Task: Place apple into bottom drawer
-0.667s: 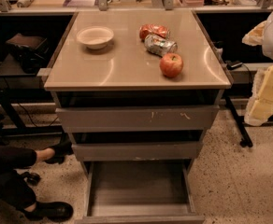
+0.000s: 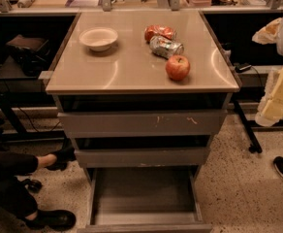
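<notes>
Unmoved round apple (image 2: pixel 178 67) on smooth tabletop (image 2: pixel 127 64), flat-floored bottom drawer (image 2: pixel 144 194) open, gripper (image 2: pixel 278 101) far right, grip unclear

Noted tan glossy counter (image 2: pixel 127 69), four items directly on it. Found white bowl (image 2: pixel 98 38) upright toward the back left corner, well apart from the rest. Found crushed red can (image 2: pixel 159 32) on its side near the back edge, right of centre, with crushed silver can (image 2: pixel 165 47) just in front of it, seemingly touching. Found apple (image 2: pixel 178 67) upright toward the front right corner, just beside the silver can. Placed jaws beyond the right edge, off the counter.
</notes>
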Controlling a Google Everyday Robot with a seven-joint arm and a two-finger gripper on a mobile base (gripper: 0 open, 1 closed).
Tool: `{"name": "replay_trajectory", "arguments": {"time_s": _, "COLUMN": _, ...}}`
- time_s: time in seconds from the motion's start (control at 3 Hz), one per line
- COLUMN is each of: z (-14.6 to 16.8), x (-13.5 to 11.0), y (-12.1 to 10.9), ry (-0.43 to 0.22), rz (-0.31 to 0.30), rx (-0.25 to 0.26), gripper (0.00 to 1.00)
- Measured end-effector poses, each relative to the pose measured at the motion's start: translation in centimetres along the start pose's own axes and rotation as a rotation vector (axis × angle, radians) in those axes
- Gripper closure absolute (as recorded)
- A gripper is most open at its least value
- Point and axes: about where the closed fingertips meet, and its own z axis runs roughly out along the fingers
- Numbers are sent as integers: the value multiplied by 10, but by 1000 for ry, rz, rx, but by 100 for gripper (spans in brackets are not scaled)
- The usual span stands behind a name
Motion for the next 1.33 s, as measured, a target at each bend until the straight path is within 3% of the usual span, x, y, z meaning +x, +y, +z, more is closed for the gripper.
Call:
{"name": "replay_trajectory", "arguments": {"time_s": 0.33, "z": 2, "x": 14, "y": -38, "ry": -151, "rz": 5, "rx": 38, "gripper": 0}}
{"name": "replay_trajectory", "arguments": {"time_s": 1.0, "z": 34, "x": -14, "y": -134, "ry": -580, "rz": 31, "rx": 31, "gripper": 0}}
{"name": "replay_trajectory", "arguments": {"time_s": 1.33, "z": 35, "x": -16, "y": -143, "ry": -619, "rz": 38, "rx": 33, "gripper": 0}}
